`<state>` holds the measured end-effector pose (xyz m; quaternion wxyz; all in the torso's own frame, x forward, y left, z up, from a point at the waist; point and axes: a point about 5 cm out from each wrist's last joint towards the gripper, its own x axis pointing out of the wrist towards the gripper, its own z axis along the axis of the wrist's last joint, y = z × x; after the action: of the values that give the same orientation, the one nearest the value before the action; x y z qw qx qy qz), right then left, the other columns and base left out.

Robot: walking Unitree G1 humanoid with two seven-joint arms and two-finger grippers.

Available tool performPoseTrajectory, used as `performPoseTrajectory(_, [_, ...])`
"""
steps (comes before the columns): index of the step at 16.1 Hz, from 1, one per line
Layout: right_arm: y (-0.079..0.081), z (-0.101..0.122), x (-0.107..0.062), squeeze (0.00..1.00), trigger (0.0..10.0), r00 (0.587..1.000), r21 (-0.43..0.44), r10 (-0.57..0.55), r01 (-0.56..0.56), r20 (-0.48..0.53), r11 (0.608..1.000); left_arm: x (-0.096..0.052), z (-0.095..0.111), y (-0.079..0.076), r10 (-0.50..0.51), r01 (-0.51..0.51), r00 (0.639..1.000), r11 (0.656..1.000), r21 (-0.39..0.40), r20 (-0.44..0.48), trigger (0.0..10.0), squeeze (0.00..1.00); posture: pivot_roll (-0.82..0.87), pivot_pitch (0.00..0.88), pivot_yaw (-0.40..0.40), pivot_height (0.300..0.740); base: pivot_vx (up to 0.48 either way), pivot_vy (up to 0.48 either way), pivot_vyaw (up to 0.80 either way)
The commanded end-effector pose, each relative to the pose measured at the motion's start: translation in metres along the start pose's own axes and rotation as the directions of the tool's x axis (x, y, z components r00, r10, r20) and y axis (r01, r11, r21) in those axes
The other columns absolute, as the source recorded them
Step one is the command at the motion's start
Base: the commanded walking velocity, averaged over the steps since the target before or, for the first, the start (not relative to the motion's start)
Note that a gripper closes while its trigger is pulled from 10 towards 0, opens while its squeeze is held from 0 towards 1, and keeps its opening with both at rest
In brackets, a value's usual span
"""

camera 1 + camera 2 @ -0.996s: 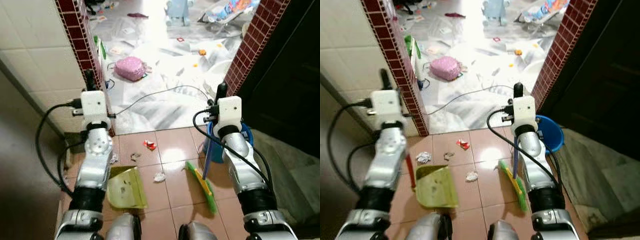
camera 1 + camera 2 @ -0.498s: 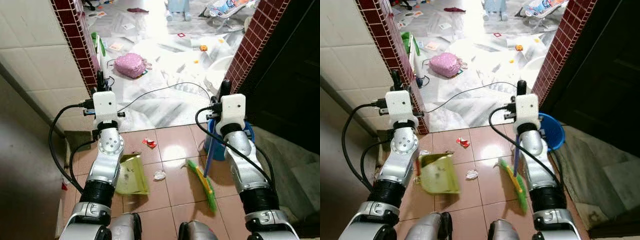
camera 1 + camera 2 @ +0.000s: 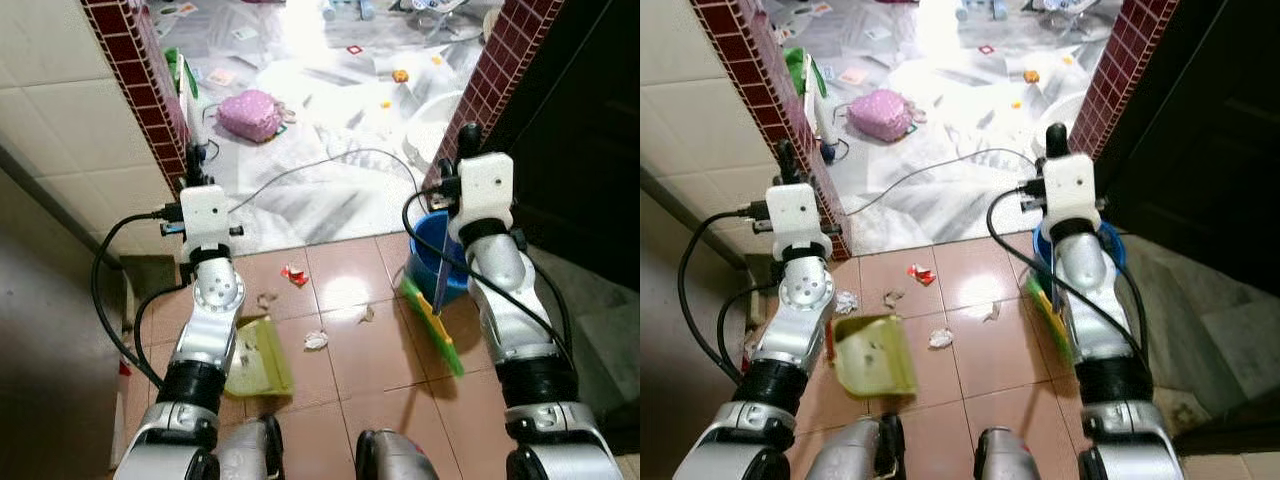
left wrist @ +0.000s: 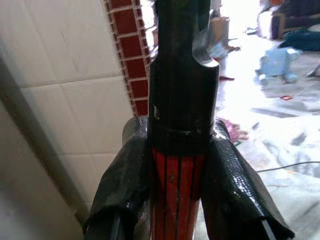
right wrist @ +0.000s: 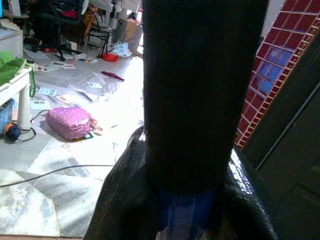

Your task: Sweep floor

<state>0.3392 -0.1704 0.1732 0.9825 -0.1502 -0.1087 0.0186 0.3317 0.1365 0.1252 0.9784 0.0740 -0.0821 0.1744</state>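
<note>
Your left gripper is clamped on the dustpan handle; the pan rests on the tiles. Your right gripper grips the broom handle, bristles beside the blue bucket. Paper scraps lie between.

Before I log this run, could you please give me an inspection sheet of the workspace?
Surface: reddish floor tiles, littered.
Job's things: yellow-green dustpan on the tiles at the left arm; broom with a blue stick, head just off the tiles.
Clutter: paper scraps, red wrapper.
Claws: left claw shut on the dustpan's red handle; right claw shut on the broom stick.
Cables: black cord across the pale floor beyond.
Surroundings: blue tub, pink bag, brick-red door posts.
</note>
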Motion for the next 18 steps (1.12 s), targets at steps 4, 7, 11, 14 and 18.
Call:
performPoseTrajectory(4, [0.027,0.01,0.018,0.0,10.0,0.998,0.091,0.058,-0.062,0.039,0.994,-0.003,-0.013,-0.012,0.002,-0.009,0.997,0.996,-0.093,-0.072,10.0,0.0,-0.06,0.227,0.022,0.74,0.0,0.0,0.0])
performPoseTrajectory(7, [0.041,0.013,0.021,0.0,10.0,0.996,0.15,0.08,-0.085,0.04,0.985,-0.011,-0.027,-0.022,-0.032,0.023,0.991,0.997,-0.073,-0.133,10.0,0.0,-0.07,0.233,0.014,0.74,0.0,0.0,0.0])
performPoseTrajectory(11, [0.053,0.013,0.019,0.0,10.0,0.977,0.227,0.21,-0.213,0.035,0.95,-0.019,-0.044,-0.026,-0.034,0.019,0.974,0.997,-0.072,-0.222,10.0,0.0,-0.09,0.229,0.002,0.74,0.0,0.0,0.0])
performPoseTrajectory(14, [0.052,0.012,0.019,0.0,10.0,0.959,0.295,0.283,-0.276,0.02,0.915,-0.018,-0.045,-0.031,-0.049,0.032,0.973,0.996,-0.08,-0.227,10.0,0.0,-0.11,0.217,-0.006,0.74,0.0,0.0,0.0])
performPoseTrajectory(18, [0.047,0.024,0.022,0.0,10.0,0.955,0.49,0.296,-0.268,0.022,0.83,-0.018,-0.046,-0.039,-0.091,0.068,0.964,0.993,-0.099,-0.25,10.0,0.0,-0.13,0.203,-0.014,0.74,0.0,0.0,0.0])
